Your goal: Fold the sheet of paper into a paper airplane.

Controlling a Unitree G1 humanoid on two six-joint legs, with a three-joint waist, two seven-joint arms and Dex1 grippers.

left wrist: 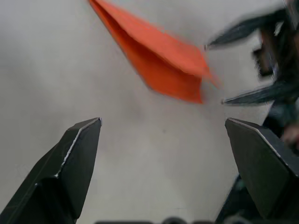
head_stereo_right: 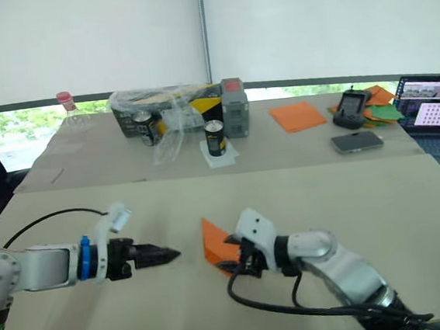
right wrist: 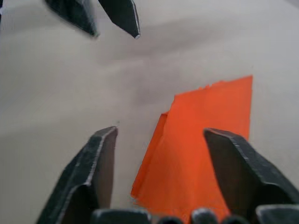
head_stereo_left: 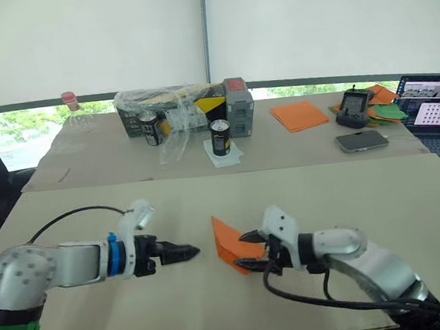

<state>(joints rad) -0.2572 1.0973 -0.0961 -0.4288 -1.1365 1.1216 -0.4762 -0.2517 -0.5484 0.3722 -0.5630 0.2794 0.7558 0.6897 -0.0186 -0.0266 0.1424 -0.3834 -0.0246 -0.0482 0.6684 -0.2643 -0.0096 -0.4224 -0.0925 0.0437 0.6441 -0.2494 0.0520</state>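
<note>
No legible text, labels or numbers anywhere

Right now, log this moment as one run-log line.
stage: folding | paper airplane: part-folded, on table | left gripper: open, apart from paper | right gripper: open, at paper's edge

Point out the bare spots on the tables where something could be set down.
The near table is bare behind and beside the folded orange paper, and between the paper and the left gripper. The right gripper is right at the paper. The far table is crowded around the cans and by the laptop.
</note>
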